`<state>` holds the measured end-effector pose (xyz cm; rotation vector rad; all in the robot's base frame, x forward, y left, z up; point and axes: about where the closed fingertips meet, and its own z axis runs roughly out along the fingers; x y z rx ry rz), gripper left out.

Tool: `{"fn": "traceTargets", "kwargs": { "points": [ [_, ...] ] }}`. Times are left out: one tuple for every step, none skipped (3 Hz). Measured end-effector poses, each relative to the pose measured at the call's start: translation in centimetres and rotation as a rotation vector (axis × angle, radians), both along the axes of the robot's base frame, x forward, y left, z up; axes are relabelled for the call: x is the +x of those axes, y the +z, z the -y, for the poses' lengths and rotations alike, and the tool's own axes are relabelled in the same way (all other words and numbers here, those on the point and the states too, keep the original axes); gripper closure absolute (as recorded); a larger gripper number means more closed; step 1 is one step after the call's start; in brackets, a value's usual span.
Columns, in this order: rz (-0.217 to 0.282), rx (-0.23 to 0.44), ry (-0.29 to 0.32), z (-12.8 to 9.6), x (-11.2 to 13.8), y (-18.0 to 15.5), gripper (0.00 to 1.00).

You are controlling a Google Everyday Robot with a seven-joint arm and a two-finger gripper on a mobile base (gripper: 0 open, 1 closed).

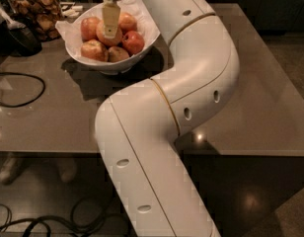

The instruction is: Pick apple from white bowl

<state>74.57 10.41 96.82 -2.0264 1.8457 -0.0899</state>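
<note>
Dim; small glare spots on table (260,83); white bowl (137,58) shadows table; pincer (110,32) over bowl, pale-lit.
</note>
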Motion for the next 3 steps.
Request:
{"fn": "traceTargets", "kwargs": {
  "points": [
    [0.009, -0.015, 0.013, -0.4, 0.1, 0.0, 0.31],
    [0.011, -0.025, 0.019, -0.6, 0.3, -0.3, 0.3],
    [0.009, -0.043, 0.02, -0.4, 0.7, -1.1, 0.29]
  ]
}}
